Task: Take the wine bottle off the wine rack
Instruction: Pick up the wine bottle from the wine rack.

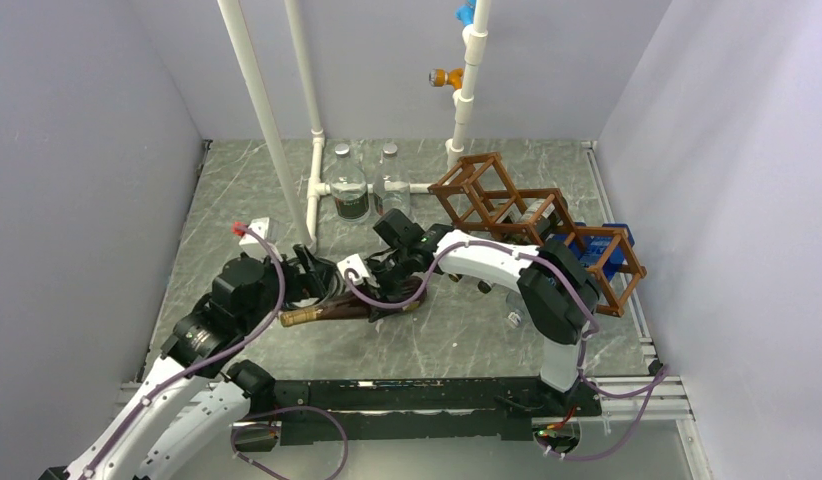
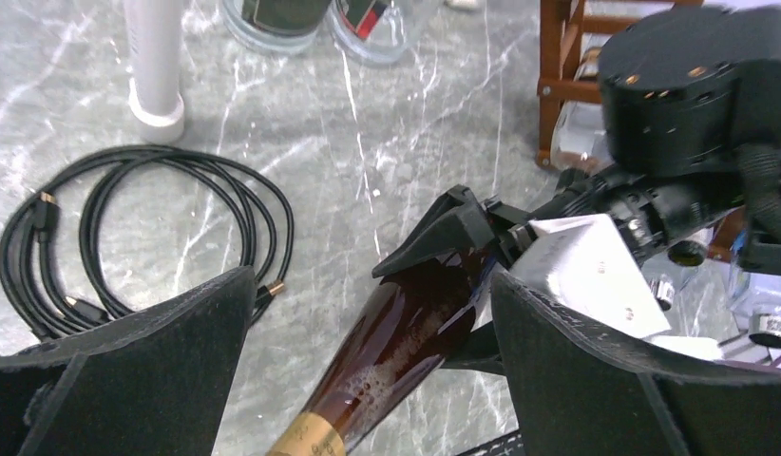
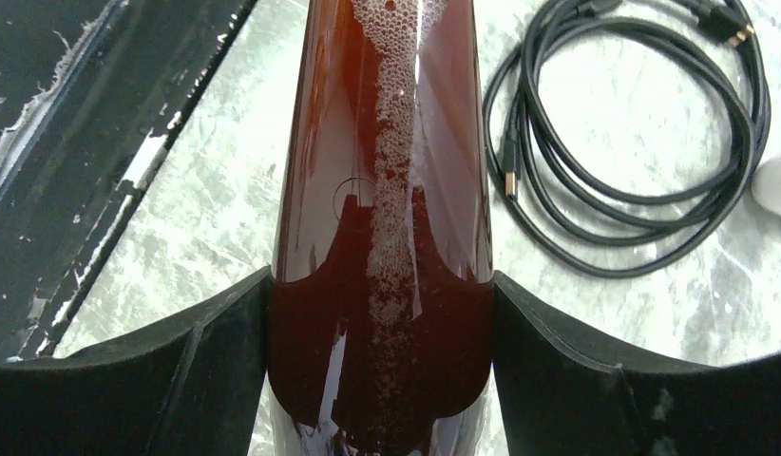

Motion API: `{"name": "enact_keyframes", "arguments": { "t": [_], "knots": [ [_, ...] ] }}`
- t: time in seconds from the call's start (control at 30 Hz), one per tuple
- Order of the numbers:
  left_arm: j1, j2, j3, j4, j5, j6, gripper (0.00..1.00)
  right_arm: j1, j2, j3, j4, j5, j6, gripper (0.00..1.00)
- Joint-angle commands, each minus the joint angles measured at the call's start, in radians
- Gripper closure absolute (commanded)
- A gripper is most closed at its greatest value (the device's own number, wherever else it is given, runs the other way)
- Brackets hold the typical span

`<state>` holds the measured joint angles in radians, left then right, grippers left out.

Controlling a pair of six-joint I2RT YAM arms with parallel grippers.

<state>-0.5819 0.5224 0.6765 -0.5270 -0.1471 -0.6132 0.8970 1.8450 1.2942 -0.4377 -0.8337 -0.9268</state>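
Fingers (image 3: 206,370) of the right tool (image 3: 379,290) press on both sides of the wide body of the dark brown glass wine bottle (image 3: 382,171), clamped on it. A streak of foam runs along the inside of the bottle. It lies nearly level, low over the grey marbled desk (image 1: 467,335), gold foil neck pointing toward the left arm. Whether it rests on the surface I cannot tell. The left tool (image 2: 372,285) stands wide apart, its black fingers above the bottle's neck without touching it. The reddish-brown wooden lattice wine rack (image 1: 527,215) sits at the back right of the desk, well apart from the bottle. A coiled black cable (image 2: 159,228) lies on the desk just beside the bottle. Two clear jars with grey caps (image 1: 347,185) stand by the white pipes (image 1: 262,110).
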Motion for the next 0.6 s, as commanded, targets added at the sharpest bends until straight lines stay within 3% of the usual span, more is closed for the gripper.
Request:
{"name": "enact_keyframes", "arguments": {
  "t": [0.0,0.37,0.57],
  "knots": [
    [-0.027,-0.02,0.113,0.075,-0.008,0.002,0.0,-0.017,-0.064,0.014,0.068,0.002,0.059,0.66],
    [-0.027,-0.066,0.119,-0.025,-0.077,0.005,0.01,-0.036,-0.057,0.012,0.1,0.052,0.095,0.66],
    [-0.027,-0.134,0.05,-0.071,-0.163,-0.112,0.0,-0.042,-0.039,0.008,0.121,0.107,0.121,0.66]
  ]
}}
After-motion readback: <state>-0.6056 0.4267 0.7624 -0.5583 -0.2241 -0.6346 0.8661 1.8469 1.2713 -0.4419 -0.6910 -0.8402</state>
